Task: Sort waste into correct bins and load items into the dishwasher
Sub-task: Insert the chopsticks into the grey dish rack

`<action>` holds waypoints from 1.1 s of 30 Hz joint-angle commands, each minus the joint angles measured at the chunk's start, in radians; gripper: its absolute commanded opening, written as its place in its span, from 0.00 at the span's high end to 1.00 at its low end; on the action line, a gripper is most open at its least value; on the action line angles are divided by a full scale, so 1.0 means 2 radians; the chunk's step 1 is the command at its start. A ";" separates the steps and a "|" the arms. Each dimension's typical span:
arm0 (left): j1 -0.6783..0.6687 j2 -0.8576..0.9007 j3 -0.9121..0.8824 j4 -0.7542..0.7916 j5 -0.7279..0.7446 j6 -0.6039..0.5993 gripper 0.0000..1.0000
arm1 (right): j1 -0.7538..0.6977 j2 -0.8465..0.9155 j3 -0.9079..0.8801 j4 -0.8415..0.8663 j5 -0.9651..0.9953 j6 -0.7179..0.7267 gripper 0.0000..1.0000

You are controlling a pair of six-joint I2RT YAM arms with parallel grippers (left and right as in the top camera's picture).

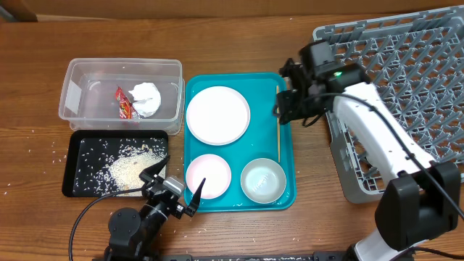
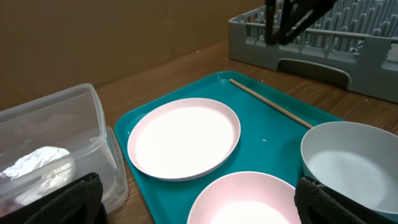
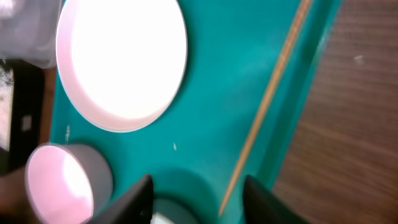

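A large white plate (image 1: 217, 114), a small pink bowl (image 1: 208, 175), a pale bowl (image 1: 262, 180) and one wooden chopstick (image 1: 278, 123) lie on the teal tray (image 1: 239, 80). My left gripper (image 1: 186, 169) is open and empty at the small bowl's front rim, which sits between its fingers in the left wrist view (image 2: 199, 199). My right gripper (image 1: 283, 90) is open over the tray's right edge, with the chopstick (image 3: 273, 81) running between its fingers (image 3: 199, 199). The clear tub (image 1: 94, 72) holds the red wrapper (image 1: 125, 103) and paper wad (image 1: 147, 98). Rice (image 1: 134, 165) lies in the black tray (image 1: 83, 156).
The grey dish rack (image 1: 406, 72) stands at the right, close behind my right arm. A few rice grains are scattered on the wood (image 1: 51, 152) left of the black tray. The tub and black tray sit just left of the teal tray.
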 commanded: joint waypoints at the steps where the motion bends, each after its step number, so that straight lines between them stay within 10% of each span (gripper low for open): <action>1: 0.005 -0.005 -0.002 0.001 0.006 0.006 0.00 | 0.032 0.017 -0.041 0.039 0.104 0.103 0.47; 6: 0.005 -0.005 -0.002 0.001 0.006 0.006 0.00 | 0.042 0.056 -0.064 0.080 0.177 0.133 0.47; 21: 0.005 -0.005 -0.002 0.001 0.006 0.006 0.00 | 0.046 0.138 -0.061 0.074 0.102 0.133 0.96; 33: 0.005 -0.005 -0.002 0.001 0.006 0.006 0.00 | 0.024 -0.023 0.028 -0.012 0.137 0.104 0.96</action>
